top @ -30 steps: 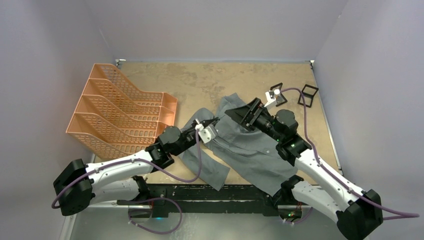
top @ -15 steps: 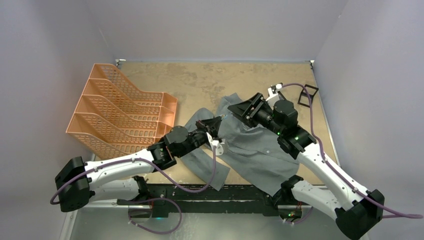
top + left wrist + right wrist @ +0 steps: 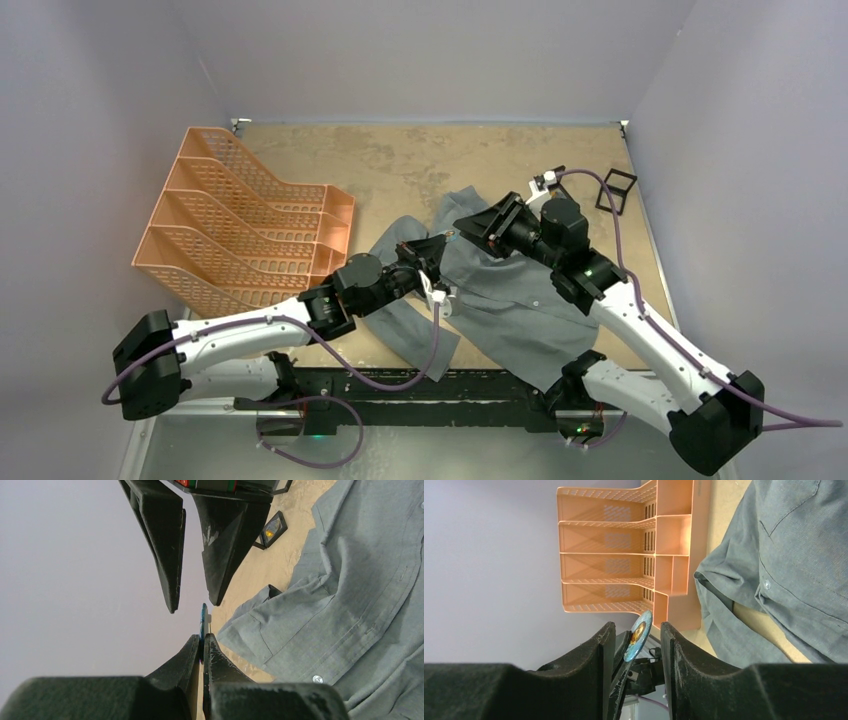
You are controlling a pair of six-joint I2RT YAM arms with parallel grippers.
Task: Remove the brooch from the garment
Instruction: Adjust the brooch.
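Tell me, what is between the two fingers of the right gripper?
The brooch, pinched by the left gripper; the right wrist view shows it.

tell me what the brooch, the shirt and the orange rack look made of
The brooch: thin round disc with a glossy blue face and a gold picture; probably enamelled or printed metal, can't tell which. The shirt: grey woven cloth, matte, with stitched seams and soft folds; likely cotton-type. The rack: orange moulded plastic with mesh-perforated walls and a slight sheen.
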